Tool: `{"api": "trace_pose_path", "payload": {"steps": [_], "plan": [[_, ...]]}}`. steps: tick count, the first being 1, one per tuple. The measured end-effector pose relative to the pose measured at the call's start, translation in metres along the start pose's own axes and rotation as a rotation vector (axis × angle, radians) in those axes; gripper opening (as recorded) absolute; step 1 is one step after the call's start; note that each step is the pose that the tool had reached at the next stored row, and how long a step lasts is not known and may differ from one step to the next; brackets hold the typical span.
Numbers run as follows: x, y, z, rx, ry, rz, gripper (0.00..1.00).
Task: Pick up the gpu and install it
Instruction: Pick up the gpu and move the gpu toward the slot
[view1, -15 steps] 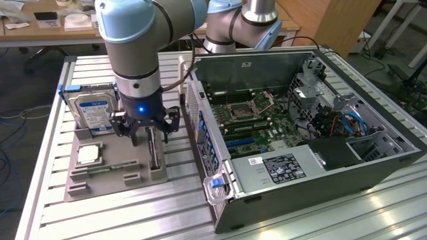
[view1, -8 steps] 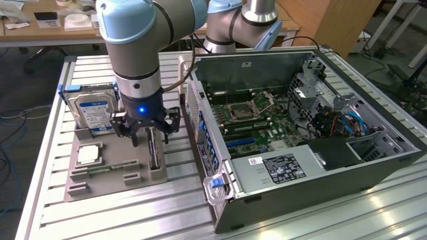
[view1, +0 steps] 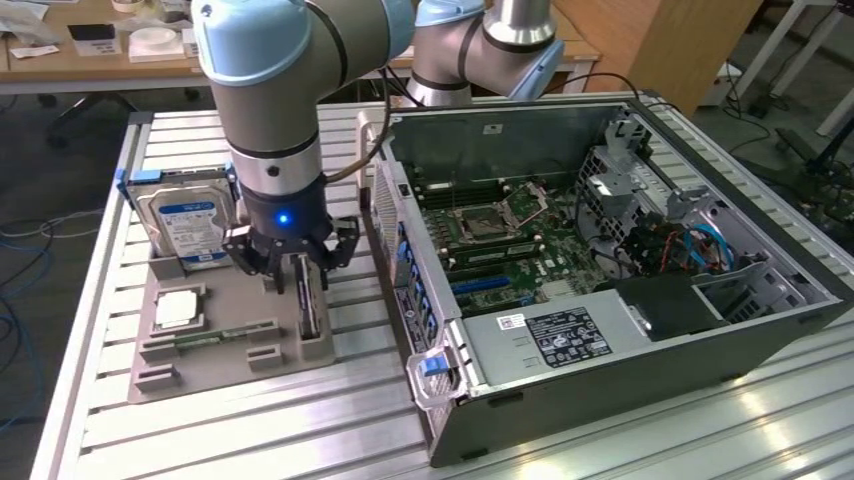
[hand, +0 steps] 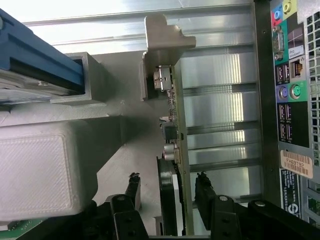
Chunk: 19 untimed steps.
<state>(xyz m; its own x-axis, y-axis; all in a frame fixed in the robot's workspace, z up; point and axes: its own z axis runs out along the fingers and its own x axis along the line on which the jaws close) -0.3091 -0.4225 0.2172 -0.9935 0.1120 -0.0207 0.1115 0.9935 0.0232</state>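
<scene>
Over the holder (view1: 200, 372), I see the gripper (view1: 300, 280) straddling the gpu (view1: 310, 312), jaws parted, not yet clamped; lifting and installing remain.

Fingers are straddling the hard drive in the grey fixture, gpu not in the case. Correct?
Not the hard drive. The wrist view shows the fingers on either side of the gpu, which stands on edge in the grey fixture. The hard drive stands apart in its own slot. The rest holds: the gpu is not in the case.
</scene>
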Motion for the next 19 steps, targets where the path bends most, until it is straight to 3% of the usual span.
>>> {"api": "trace_pose_path", "payload": {"steps": [6,7,9,10,12,15,19], "plan": [[-0.0001,-0.0002,-0.0016,0.0037,-0.0005,0.0,0.55],[-0.0001,-0.0002,-0.0015,0.0043,-0.0006,0.0,0.49],[-0.0001,-0.0002,-0.0015,0.0054,-0.0008,0.0,0.49],[-0.0001,-0.0002,-0.0015,0.0061,-0.0008,0.0,0.42],[-0.0001,-0.0002,-0.0016,0.0066,-0.0008,0.0,0.4],[-0.0002,-0.0001,-0.0016,0.0068,-0.0007,0.0,0.29],[-0.0005,-0.0001,-0.0015,0.0066,-0.0008,0.0,0.28]]}}
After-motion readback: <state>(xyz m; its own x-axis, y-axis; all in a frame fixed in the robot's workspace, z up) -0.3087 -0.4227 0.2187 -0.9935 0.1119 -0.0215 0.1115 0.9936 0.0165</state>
